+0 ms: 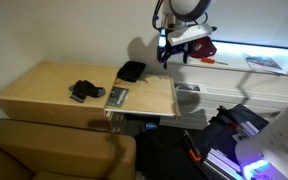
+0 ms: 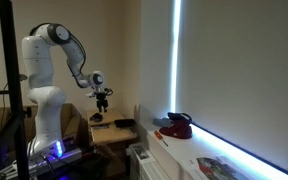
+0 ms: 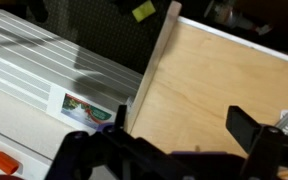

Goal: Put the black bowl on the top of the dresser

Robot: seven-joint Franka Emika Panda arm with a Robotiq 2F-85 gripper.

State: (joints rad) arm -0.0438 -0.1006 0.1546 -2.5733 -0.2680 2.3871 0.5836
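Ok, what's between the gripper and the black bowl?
Nothing. In an exterior view only the bare inside of the open drawer lies between the bowl and the gripper, which hovers over its edge.

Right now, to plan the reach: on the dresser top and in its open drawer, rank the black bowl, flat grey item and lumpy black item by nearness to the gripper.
From the gripper, in an exterior view:
1. black bowl, at the back edge.
2. flat grey item, at the front edge.
3. lumpy black item, mid-top.
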